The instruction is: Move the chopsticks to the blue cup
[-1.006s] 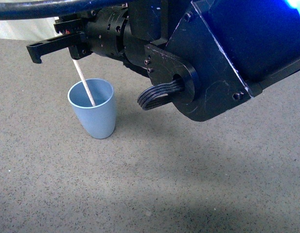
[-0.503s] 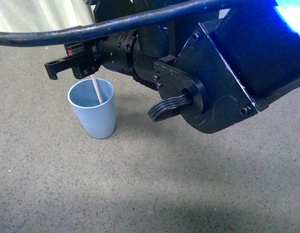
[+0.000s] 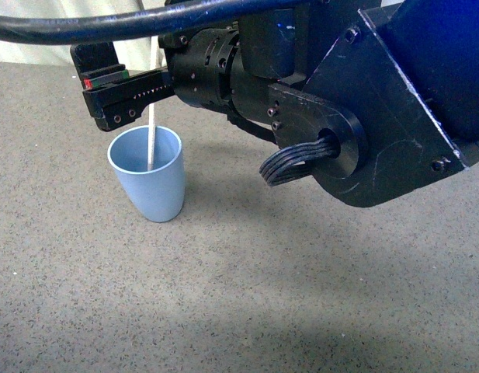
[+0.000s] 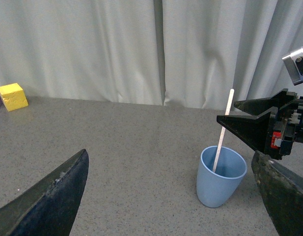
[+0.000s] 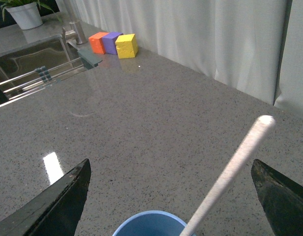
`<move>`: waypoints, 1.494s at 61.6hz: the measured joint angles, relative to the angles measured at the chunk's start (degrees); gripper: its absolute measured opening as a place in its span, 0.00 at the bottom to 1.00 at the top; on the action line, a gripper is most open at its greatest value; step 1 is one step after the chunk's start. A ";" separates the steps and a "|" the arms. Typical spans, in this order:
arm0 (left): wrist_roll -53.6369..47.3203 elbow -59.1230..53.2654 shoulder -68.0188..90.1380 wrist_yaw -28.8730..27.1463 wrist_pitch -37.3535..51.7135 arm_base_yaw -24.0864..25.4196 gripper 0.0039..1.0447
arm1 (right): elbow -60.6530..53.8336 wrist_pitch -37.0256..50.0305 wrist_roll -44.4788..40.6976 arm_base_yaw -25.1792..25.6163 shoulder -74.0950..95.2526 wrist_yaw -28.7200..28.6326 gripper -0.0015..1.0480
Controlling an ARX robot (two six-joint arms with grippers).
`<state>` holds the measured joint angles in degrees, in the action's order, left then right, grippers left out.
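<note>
The blue cup stands upright on the grey counter. The cream-white chopstick stands in it, its lower end inside and its top leaning up out of the rim. My right gripper hovers just above the cup, open, with the chopstick's upper part loose between the jaws. The right wrist view shows the cup's rim below the open right gripper and the chopstick crossing between the jaws. My left gripper is open and empty, off to the side of the cup and chopstick.
Orange, purple and yellow cubes sit by the white curtain. A steel sink lies to the left of them. The yellow cube also shows in the left wrist view. The right arm's body looms over the counter.
The right gripper has moved right and turned over the cup. The chopstick, which leaned left up to the gripper, now stands nearly upright in the cup.
</note>
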<state>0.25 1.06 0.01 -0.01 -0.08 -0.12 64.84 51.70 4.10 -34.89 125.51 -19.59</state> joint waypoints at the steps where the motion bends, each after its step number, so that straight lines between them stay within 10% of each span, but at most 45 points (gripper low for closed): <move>1: -0.02 0.00 0.00 0.00 0.00 0.00 0.94 | -0.04 0.04 -0.07 0.00 -0.07 0.02 0.91; 37: 0.00 0.00 0.00 0.00 0.00 0.00 0.94 | -9.18 5.68 -7.52 4.37 -3.96 19.78 0.91; 49: -0.02 0.00 0.02 -0.04 0.00 0.00 0.94 | -20.96 19.76 -5.73 9.88 -8.28 42.29 0.71; 75: -0.02 0.00 0.00 0.00 0.00 0.00 0.94 | -48.72 23.04 -5.03 21.11 -33.68 32.83 0.01; 92: 0.00 0.00 0.00 0.00 0.00 0.00 0.94 | -56.83 15.67 -4.76 26.01 -48.48 28.33 0.01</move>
<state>0.25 1.06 0.01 -0.01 -0.08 -0.12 8.01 67.37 -0.67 -8.88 77.03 8.73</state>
